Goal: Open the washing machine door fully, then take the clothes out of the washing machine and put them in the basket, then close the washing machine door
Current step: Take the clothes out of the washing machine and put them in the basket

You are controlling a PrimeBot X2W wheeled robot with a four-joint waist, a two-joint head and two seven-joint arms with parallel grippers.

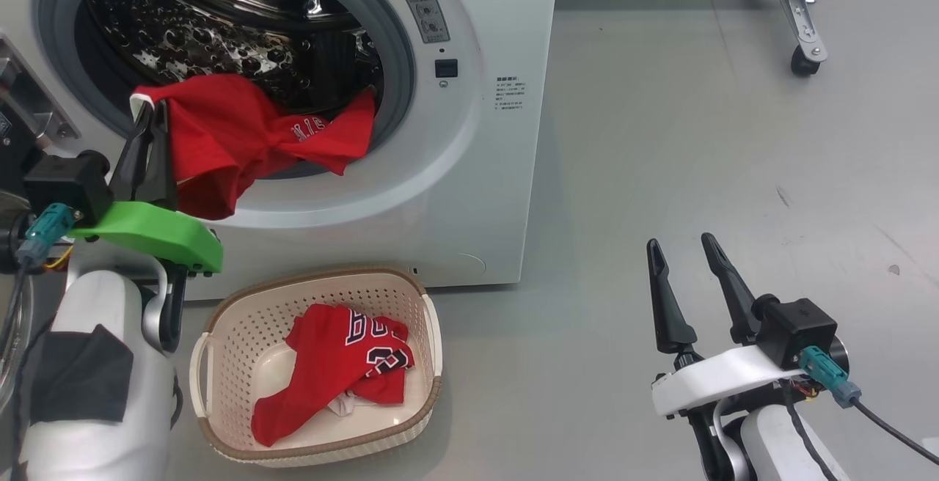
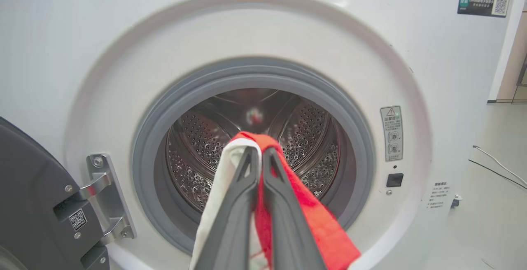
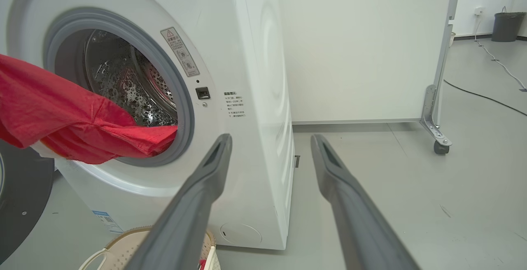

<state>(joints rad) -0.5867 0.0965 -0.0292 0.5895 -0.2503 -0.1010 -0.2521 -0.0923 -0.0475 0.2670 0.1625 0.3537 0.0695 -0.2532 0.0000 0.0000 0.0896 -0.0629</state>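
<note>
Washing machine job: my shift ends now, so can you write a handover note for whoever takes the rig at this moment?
Left claw: shut on the red jersey, which hangs half out of the mouth of the washing machine.
Right claw: open, empty, over the floor right of the machine.
Basket: on the floor below the opening, numbered jersey inside.
Door: swung open at the left.
Done: door open, one jersey in the basket.
Left: drop the held jersey in the basket, check the drum, close the door.
</note>
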